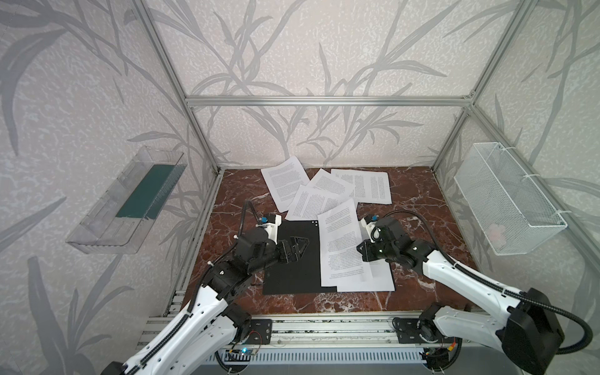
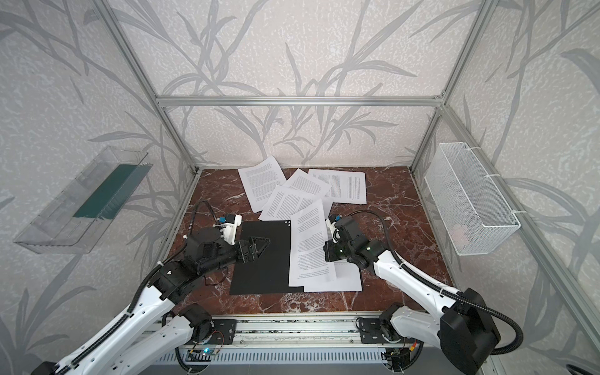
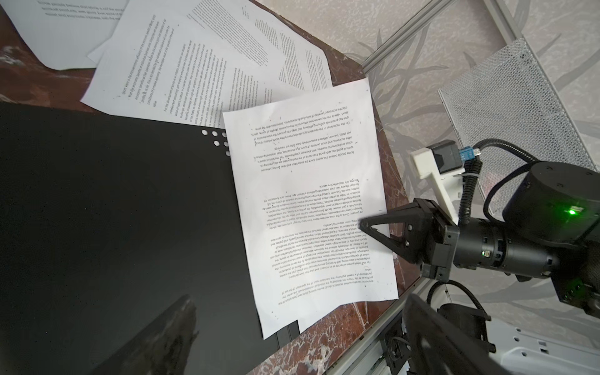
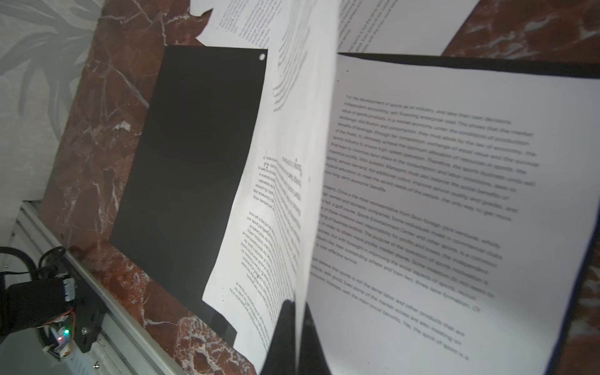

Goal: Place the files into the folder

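Observation:
The folder (image 1: 289, 269) (image 2: 259, 272) lies open on the marble table, black inside up. My left gripper (image 1: 300, 248) (image 2: 259, 248) (image 3: 297, 302) hovers open over its bare left half (image 3: 113, 211), holding nothing. My right gripper (image 1: 362, 248) (image 2: 326, 251) (image 4: 297, 305) is shut on the right edge of one of the files (image 1: 341, 246) (image 3: 311, 194) (image 4: 308, 130). That edge is raised, and the sheet crosses the folder's middle. Another sheet (image 1: 380, 279) (image 4: 438, 194) lies flat under it on the right half. Several loose files (image 1: 318, 201) (image 2: 292, 198) overlap behind the folder.
A clear plastic tray (image 1: 130, 201) with a green base hangs on the left wall. A white wire mesh basket (image 1: 506, 198) hangs on the right wall. An aluminium rail (image 1: 324, 328) runs along the table's front edge, and frame posts stand at the back corners.

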